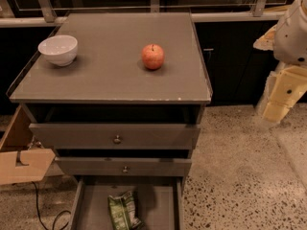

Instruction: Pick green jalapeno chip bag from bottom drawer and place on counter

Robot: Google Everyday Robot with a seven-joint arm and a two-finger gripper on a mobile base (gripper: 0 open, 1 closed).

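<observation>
The green jalapeno chip bag (pixel 123 211) lies crinkled on the floor of the bottom drawer (pixel 163 206), which is pulled open at the bottom of the view. The counter (pixel 115 75) is the grey-brown cabinet top above it, with a chipped front edge. My arm and gripper (pixel 278 104) hang at the far right, to the right of the cabinet at about counter height, well away from the bag and the drawer. The gripper holds nothing that I can see.
A white bowl (pixel 58 49) stands at the counter's left edge and a red apple (pixel 152 56) near its middle. Two upper drawers with small round knobs (pixel 117 139) are partly open. Cardboard (pixel 19 162) and a cable (pixel 41 210) lie left of the cabinet. Speckled floor (pixel 240 176) lies to the right.
</observation>
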